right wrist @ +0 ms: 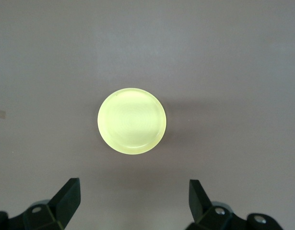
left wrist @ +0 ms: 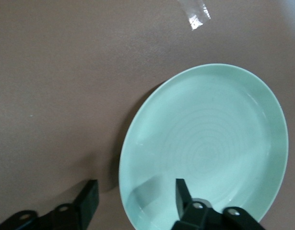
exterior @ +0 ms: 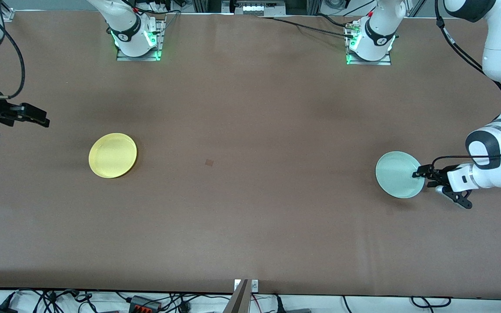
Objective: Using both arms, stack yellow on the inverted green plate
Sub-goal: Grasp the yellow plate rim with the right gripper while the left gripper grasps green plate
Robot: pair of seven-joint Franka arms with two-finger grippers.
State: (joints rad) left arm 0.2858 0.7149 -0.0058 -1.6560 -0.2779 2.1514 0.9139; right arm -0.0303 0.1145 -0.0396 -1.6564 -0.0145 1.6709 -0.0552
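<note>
Two plates lie well apart on the brown table (exterior: 250,226): the yellow plate (exterior: 112,155) at the centre-left of the front view, toward the right arm's end, and the green plate (exterior: 399,174) at the centre-right, toward the left arm's end. Both sit flat with the hollow side up, so the green one is not yet inverted; being round, neither has a long axis, and each simply faces upward. The left gripper (exterior: 416,174) reaches in low from the right edge of the frame and straddles the green plate's rim, one finger (left wrist: 183,194) over the inside of the plate and the other (left wrist: 88,200) outside on the table, the jaws partly spread and not yet pinching the rim. The right gripper (exterior: 41,118) waits in the air at the upper left of the frame, above bare table and short of the yellow plate, its fingers wide apart with nothing between them. The likely trouble is at the green rim: it is thin, low and smooth, so a shallow pinch could slip off, or the outer finger could push the plate along the cloth instead of catching it, and a flip from such a hold could drop it.
</note>
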